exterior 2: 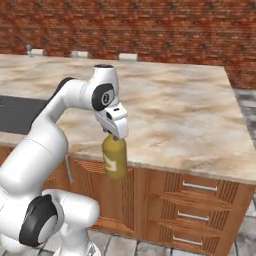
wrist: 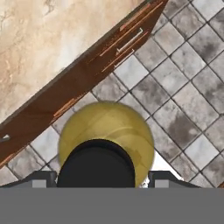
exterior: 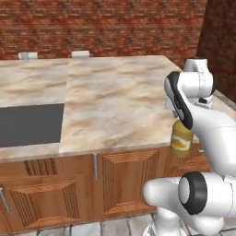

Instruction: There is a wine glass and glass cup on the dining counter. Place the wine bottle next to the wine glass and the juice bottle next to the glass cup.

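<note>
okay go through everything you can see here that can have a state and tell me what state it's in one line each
juice bottle: upright, capped, lifted off any surface, hanging by its top in front of the counter's edge, over the floor.
gripper: shut on the juice bottle's top.
dining counter: no bottle set on it.
drawers: shut.
cabinet doors: shut.

Even, flat light all round, no glare and no strong cast shadows. Rendered textures look soft and slightly blurry, and the dining counter (exterior: 115, 97) marble smears towards its far edge.
</note>
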